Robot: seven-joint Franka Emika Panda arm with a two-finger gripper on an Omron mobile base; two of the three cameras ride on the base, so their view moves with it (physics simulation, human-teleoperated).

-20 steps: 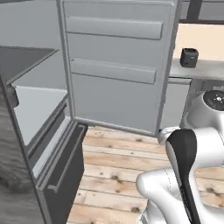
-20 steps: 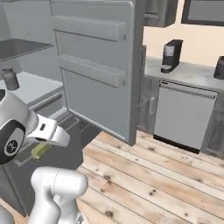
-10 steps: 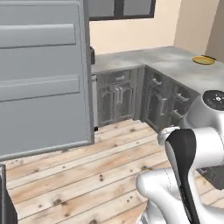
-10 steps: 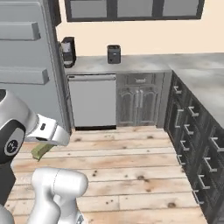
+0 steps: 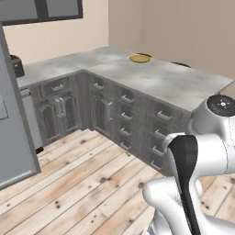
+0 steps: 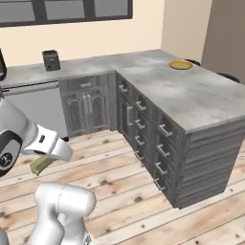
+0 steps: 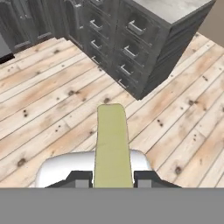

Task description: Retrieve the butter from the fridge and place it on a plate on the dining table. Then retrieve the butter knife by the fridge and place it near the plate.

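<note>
Room: kitchen with beige walls, plank wood floor [image 5: 87,183] and an L-shaped run of dark grey cabinets [image 6: 143,119] under a grey marble top.
Fridge: grey door [image 5: 13,124] stands at the left edge of the left base view, hanging above the floor beside the wall cabinets.
Table: long marble-topped arm of the L [image 6: 191,95] runs away from the robot, with drawer fronts with pale bar handles facing the floor; dark stool tops [image 6: 228,76] show just behind its far edge.
Window: dark-framed glass panes [image 6: 67,9] above the wall counter.
Counter items: small black appliance [image 6: 50,60] on the wall counter, well apart from the plate.
Plate: round, orange-yellow [image 6: 180,65], lying flat at the far end of the table, close to its far edge.
In the way: open floor lies between the robot and the table; the drawer bank fronts the table's near side.
Gripper: low at the arm's left side over the floor [image 7: 113,177], fingers closed on the butter.
Butter: pale yellow-green stick [image 7: 112,144], long and flat-faced, clamped at its near end and pointing out from the fingers towards the cabinet corner; seen from the right base view it juts from under the hand [image 6: 42,164].
</note>
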